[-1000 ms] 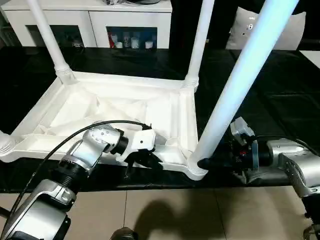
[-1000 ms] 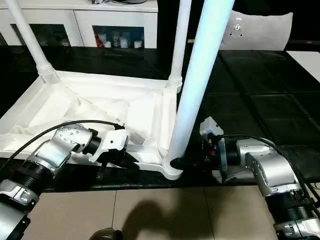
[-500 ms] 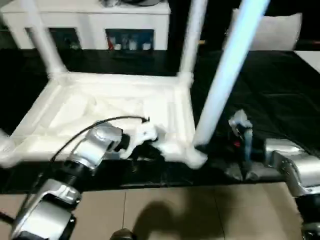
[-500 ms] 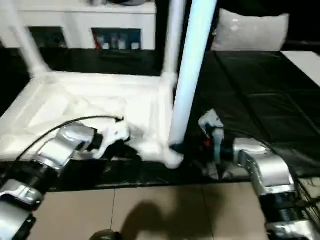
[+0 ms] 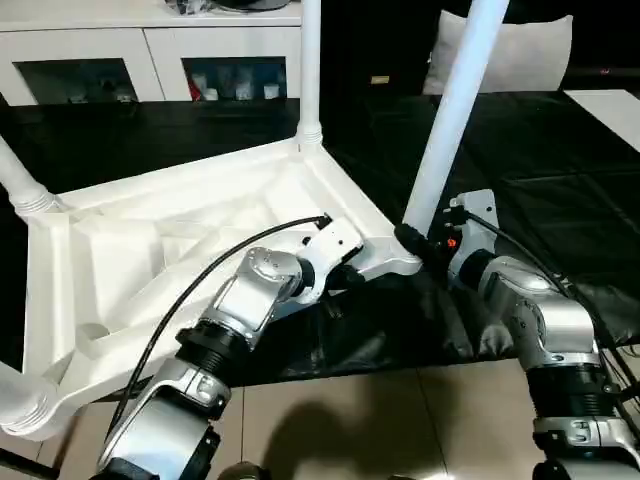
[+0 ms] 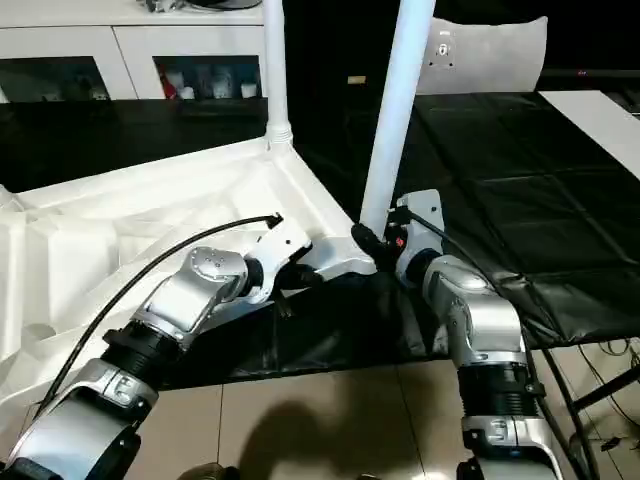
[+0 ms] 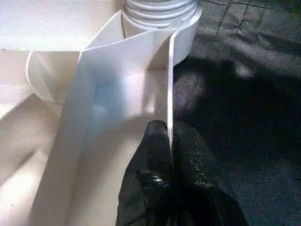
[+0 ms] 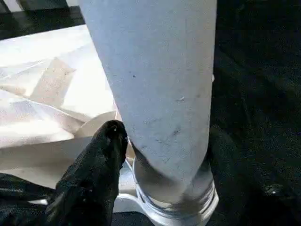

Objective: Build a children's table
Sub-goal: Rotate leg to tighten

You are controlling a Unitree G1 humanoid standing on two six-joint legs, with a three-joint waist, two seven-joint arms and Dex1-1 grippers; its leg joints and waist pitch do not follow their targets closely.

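The children's table lies upside down on a black mat, its ribbed white top [image 5: 150, 250] facing up. Legs stand in the far corner [image 5: 310, 60], the left corner [image 5: 15, 180] and the near right corner [image 5: 450, 110]. My left gripper [image 7: 170, 141] is shut on the thin rim wall [image 7: 170, 70] of the top, close to the near right corner socket [image 5: 400, 262]. My right gripper [image 5: 412, 240] is closed around the base of the near right leg [image 8: 160, 84], with one black finger [image 8: 110, 141] pressed against it; the other finger is hidden behind the leg.
A white cabinet with glass doors [image 5: 150, 40] stands behind the mat [image 5: 560, 160]. A pale cushion [image 5: 525, 55] leans at the back right. A tiled floor [image 5: 330, 420] runs along the mat's front edge. The top's near left corner [image 5: 25, 410] overhangs that edge.
The table top has swung around on the mat, its near right corner now farther from me and its left end nearer. Both grippers moved with it, keeping their holds. The camera also shifted.
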